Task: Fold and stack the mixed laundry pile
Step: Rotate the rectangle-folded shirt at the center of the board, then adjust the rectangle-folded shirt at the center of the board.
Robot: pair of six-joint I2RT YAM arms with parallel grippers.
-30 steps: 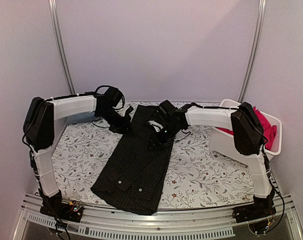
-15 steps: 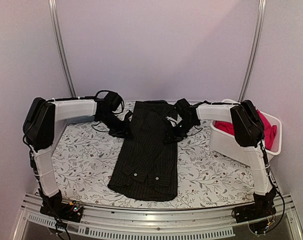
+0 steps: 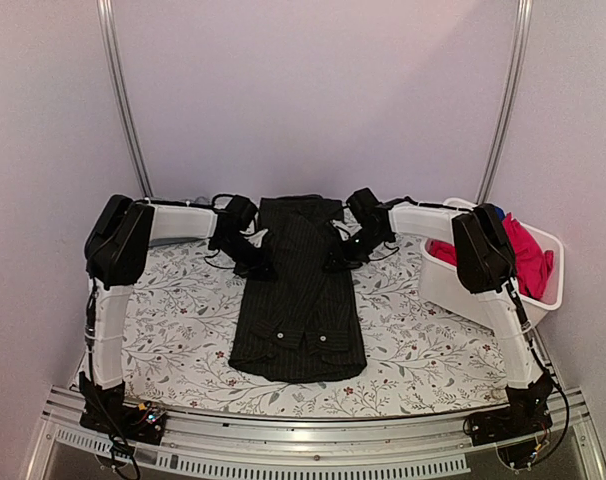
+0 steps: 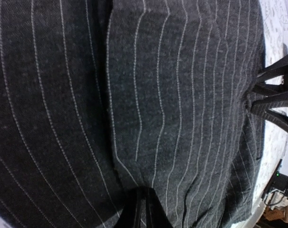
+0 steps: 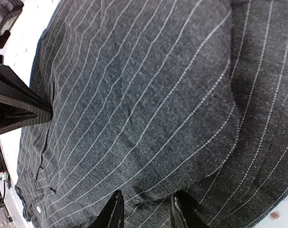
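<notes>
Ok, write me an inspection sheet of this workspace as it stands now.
Surface: floral table cover, lying flat.
Job's things: black pinstriped shirt spread lengthwise mid-table, two buttons showing at its near end; red-pink cloth and a scrap of blue cloth in the white bin.
Clutter: nothing seen.
Pincers: left pincer shut on the shirt's left edge; right pincer part open at its right edge.
Cables: black leads looped at both wrists; wires at the bases.
Surroundings: plain walls, metal posts, slotted rail along the near edge.
</notes>
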